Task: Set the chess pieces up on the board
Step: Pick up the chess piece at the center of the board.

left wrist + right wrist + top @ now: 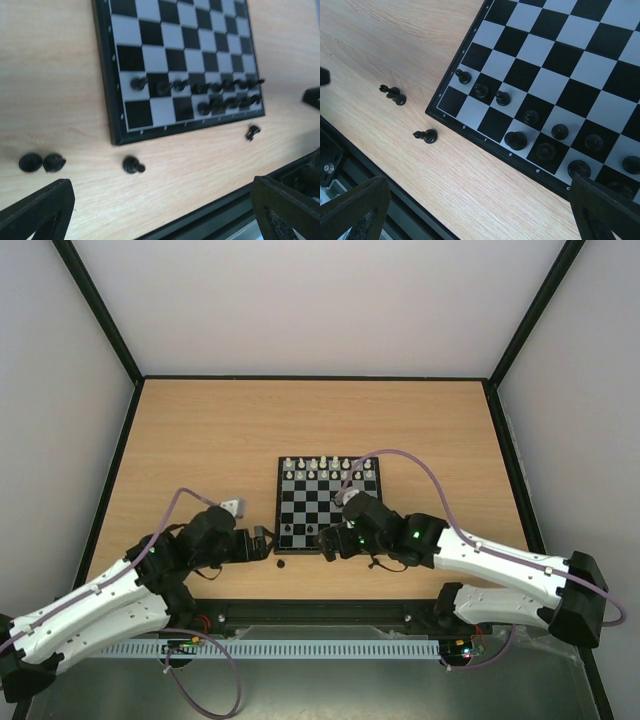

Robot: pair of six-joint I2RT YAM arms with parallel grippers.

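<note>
The board [328,505] sits mid-bench [200,440], with white chess pieces [325,462] along its far edge and black ones [516,140] on the near rows. Both claws gape wide and empty: the left claw [263,541] is beside the board's near-left corner, the right claw [328,540] over its near edge. Perhaps four loose black pieces [133,165] lie on the wood nearby.
</note>
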